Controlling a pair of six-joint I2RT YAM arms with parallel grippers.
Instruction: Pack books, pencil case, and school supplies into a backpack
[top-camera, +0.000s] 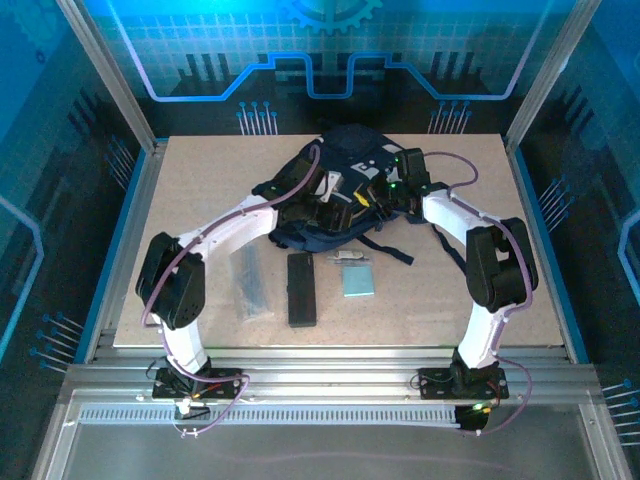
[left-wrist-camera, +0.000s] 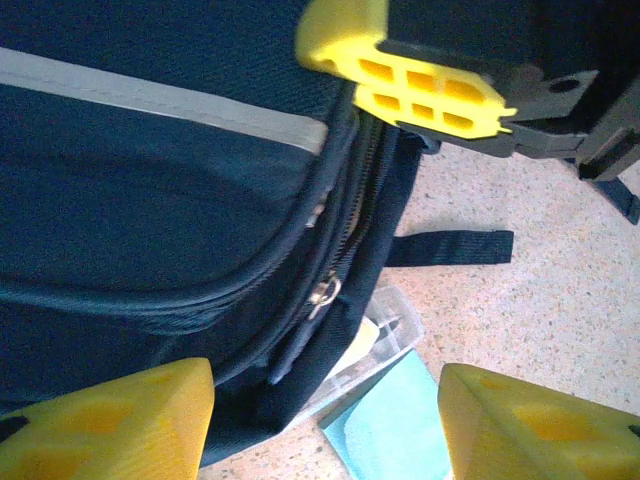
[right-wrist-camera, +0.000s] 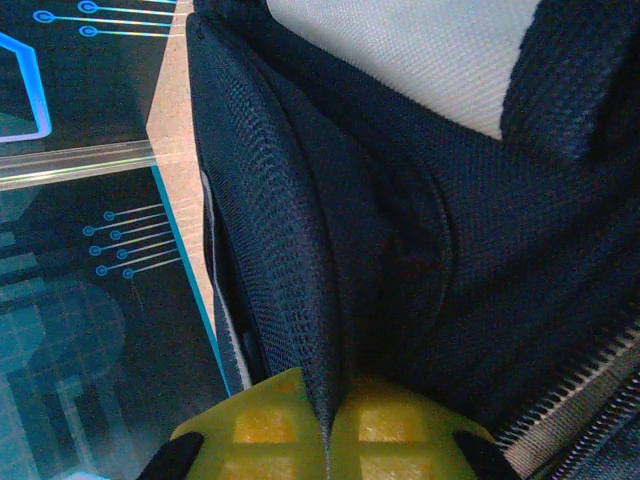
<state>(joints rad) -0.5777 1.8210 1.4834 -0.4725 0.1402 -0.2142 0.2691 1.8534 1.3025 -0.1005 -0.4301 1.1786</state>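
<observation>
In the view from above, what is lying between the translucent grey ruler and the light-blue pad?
The black pencil case lies there, apart from both the ruler and the pad; the top view shows it.

This is a robotics laboratory cell, not a home or an office. The work area is closed in a frame of aluminium profile posts (top-camera: 105, 70). Between them stand transparent panels (top-camera: 330, 60) printed with blue circuit lines and a gear emblem (top-camera: 330, 10). The tabletop (top-camera: 200, 180) is a plain speckled board and lies beside grooved aluminium rails (top-camera: 330, 380). Two white and black robot arms, the left arm (top-camera: 235, 225) and the right arm (top-camera: 450, 215), are bolted to these rails, and purple cables (top-camera: 300, 172) run along them. The right wrist view shows the same printed panels beyond the table edge.
</observation>
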